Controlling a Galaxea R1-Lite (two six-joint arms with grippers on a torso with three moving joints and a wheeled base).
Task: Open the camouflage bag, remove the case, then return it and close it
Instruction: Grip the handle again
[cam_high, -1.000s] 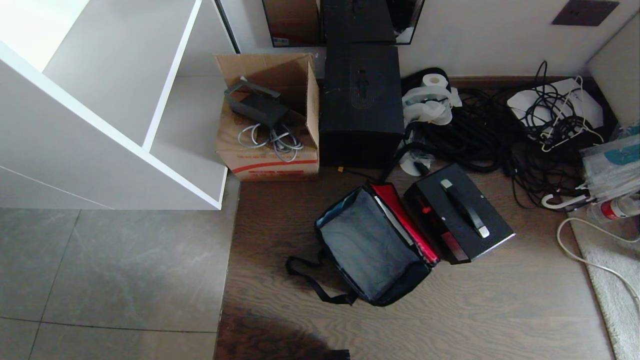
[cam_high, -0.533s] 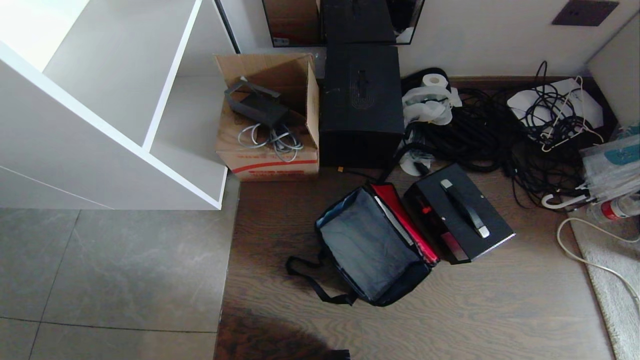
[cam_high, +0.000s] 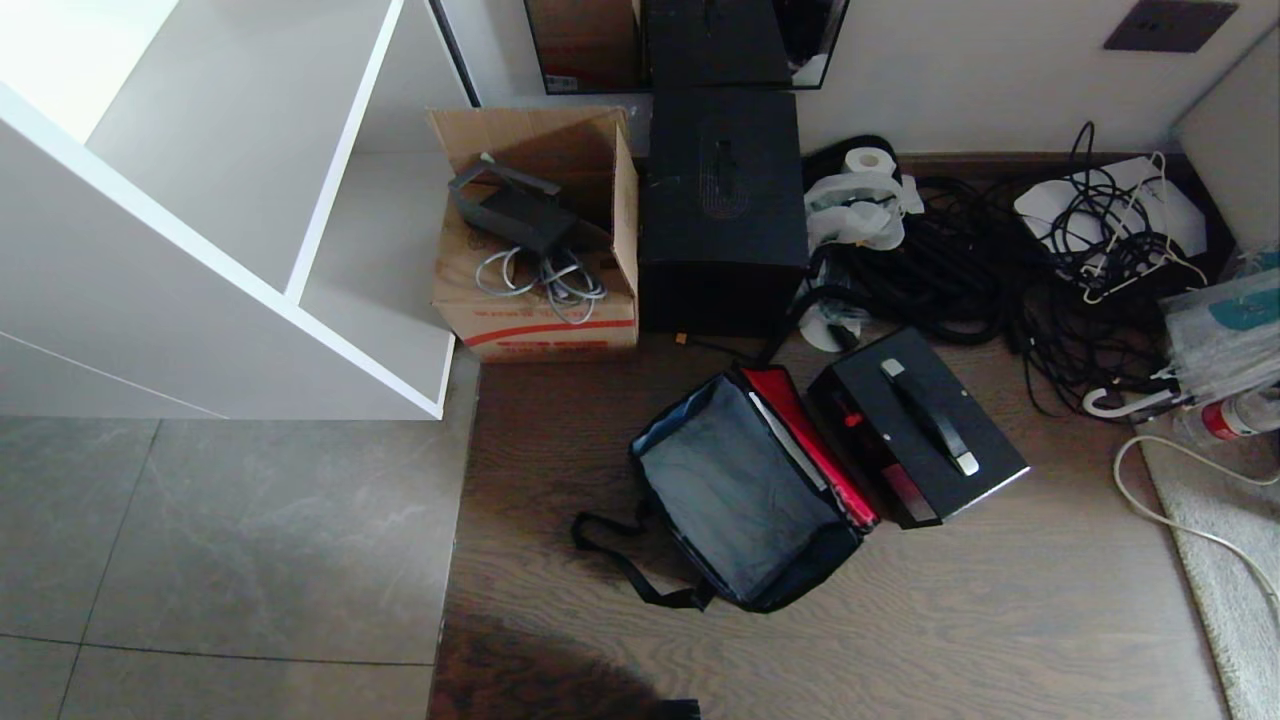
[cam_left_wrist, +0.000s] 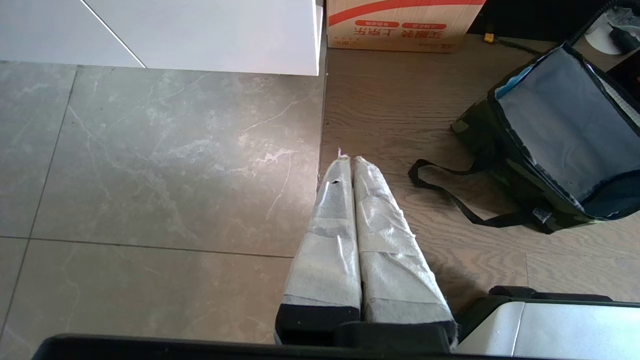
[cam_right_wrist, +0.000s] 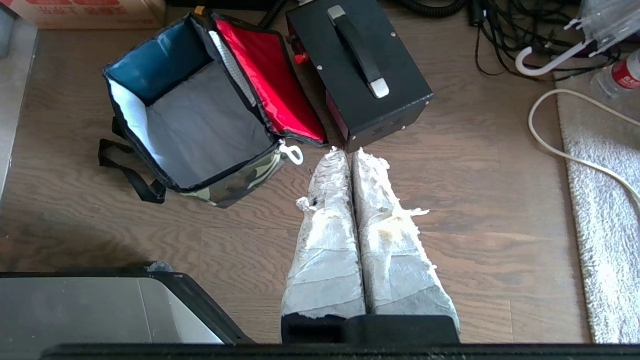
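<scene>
Where tile meets wood floor (cam_high: 900, 620), camouflage bag (cam_high: 745, 500) open

It looked like a messy room at home, with a white shelf (cam_high: 250, 230), tangled cables (cam_high: 1000, 270), a rug (cam_right_wrist: 600, 200) and a toilet paper roll (cam_high: 866, 160).

Brown wood-plank flooring (cam_high: 900, 620) meets grey marbled stone tiles (cam_high: 220, 540) beside a white open shelving unit (cam_high: 250, 250). A pale wall (cam_high: 980, 70) with a dark wall plate (cam_high: 1170, 24) runs behind; a pale shaggy rug (cam_high: 1225, 540) edges the planks.
</scene>
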